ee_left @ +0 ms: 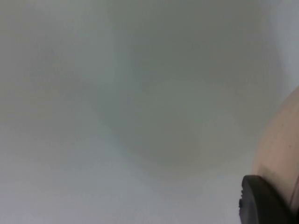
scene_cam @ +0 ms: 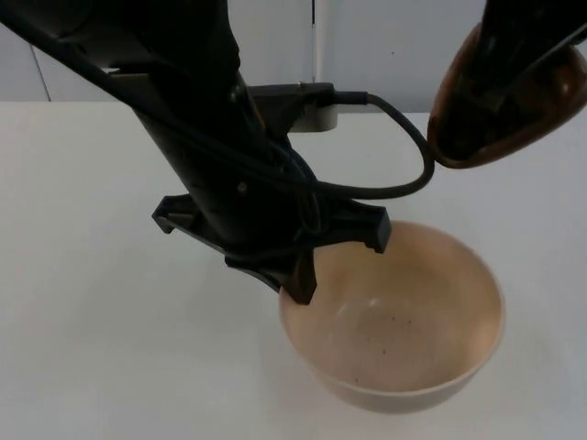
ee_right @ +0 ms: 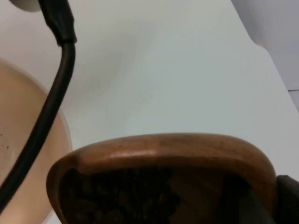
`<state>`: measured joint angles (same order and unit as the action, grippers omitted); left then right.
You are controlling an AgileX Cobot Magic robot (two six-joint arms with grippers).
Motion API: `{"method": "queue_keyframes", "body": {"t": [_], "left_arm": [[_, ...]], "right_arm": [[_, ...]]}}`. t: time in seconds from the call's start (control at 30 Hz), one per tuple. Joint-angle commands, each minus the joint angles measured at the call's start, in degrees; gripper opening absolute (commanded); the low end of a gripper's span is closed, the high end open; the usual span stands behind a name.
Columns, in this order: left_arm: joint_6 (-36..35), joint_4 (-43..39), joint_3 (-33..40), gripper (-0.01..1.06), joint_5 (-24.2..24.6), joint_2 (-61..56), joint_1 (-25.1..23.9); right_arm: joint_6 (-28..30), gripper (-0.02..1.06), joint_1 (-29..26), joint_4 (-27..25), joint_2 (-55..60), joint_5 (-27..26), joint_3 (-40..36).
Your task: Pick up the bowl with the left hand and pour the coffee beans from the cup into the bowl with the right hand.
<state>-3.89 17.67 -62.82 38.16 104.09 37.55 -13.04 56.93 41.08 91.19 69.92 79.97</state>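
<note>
You had the white table [scene_cam: 83, 275] under everything, with the bowl [scene_cam: 404, 339] as your landmark. The bowl, cream-coloured with a few dark specks inside, was lifted above the table. Your left gripper [scene_cam: 298, 284] stood at the bowl's rim on its left side, one black fingertip [ee_left: 261, 200] against the bowl's outer wall; it was closed on the rim. Up and to the right of the bowl hung the brown wooden cup [scene_cam: 500, 101], tilted, clamped in your right gripper [ee_right: 280, 200]. Coffee beans [ee_right: 121, 196] lay dark inside the cup.
</note>
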Motion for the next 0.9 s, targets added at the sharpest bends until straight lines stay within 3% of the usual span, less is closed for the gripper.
{"method": "queue_keyframes", "body": {"t": [0.0, 0.53, 0.87], "left_arm": [[-0.59, -0.32, -0.44, 0.00, -0.18, -0.18, 0.35], [-0.59, -0.32, -0.44, 0.00, -0.52, -0.18, 0.35], [-0.59, -0.32, -0.44, 0.00, -0.53, -0.18, 0.35]], "right_arm": [[0.59, 0.00, 0.44, 0.74, -0.17, 0.04, 0.52], [0.89, 0.00, 0.73, 0.76, -0.17, 0.04, 0.52], [0.89, 0.00, 5.06, 5.22, 0.06, 0.04, 0.52]]}}
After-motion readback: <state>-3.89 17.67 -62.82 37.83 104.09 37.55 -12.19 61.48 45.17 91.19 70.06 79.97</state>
